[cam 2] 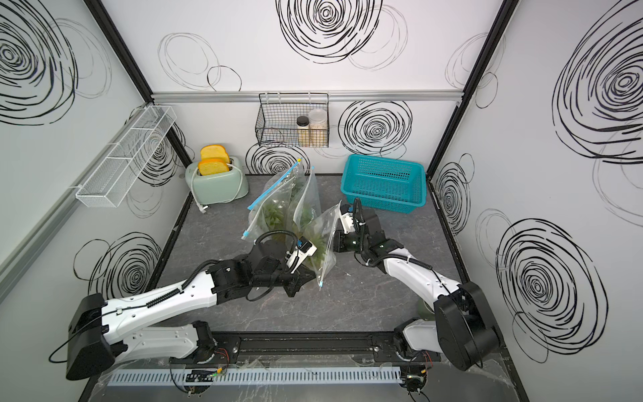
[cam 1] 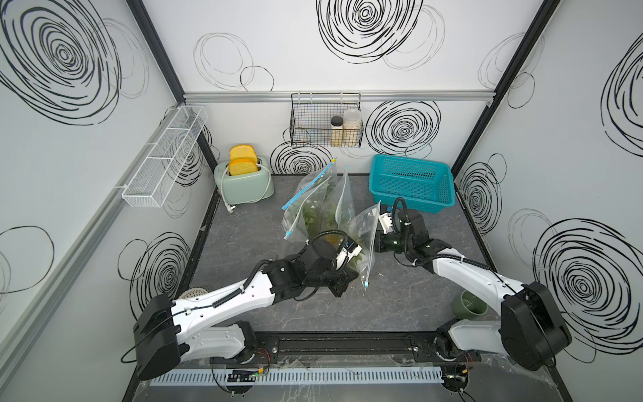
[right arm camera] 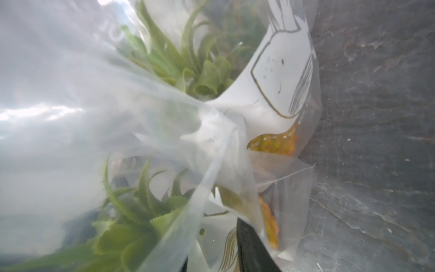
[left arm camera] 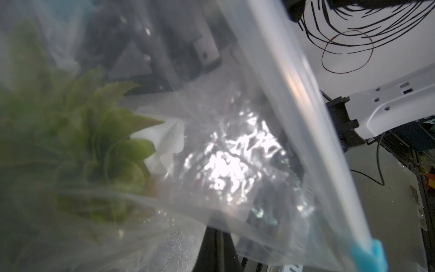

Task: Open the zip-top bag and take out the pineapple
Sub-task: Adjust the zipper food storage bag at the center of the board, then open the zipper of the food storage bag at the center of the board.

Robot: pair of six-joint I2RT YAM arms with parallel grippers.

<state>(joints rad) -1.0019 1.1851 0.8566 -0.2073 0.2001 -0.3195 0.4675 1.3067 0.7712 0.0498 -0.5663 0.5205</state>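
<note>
Several clear zip-top bags [cam 1: 363, 236] [cam 2: 322, 240] stand bunched together mid-table, blue zip strips pointing up. Green pineapple crowns [cam 1: 309, 212] [left arm camera: 94, 141] [right arm camera: 193, 66] show through the film, and a yellow body [right arm camera: 275, 141] lies low. My left gripper [cam 1: 341, 287] [cam 2: 295, 285] [left arm camera: 217, 235] is shut, pinching film at the front bag's lower edge, near its blue slider [left arm camera: 369, 254]. From the right, my right gripper [cam 1: 369, 241] [cam 2: 330, 241] [right arm camera: 216, 259] presses into the same bag. Its fingers [right arm camera: 249, 247] stand apart with loose film between them.
A mint toaster [cam 1: 243, 181] with toast stands back left and a teal basket [cam 1: 414, 184] back right. A wire basket [cam 1: 299, 132] with jars hangs on the rear wall. A white mesh shelf [cam 1: 163, 156] is on the left wall. A green cup [cam 1: 469, 306] sits under the right arm.
</note>
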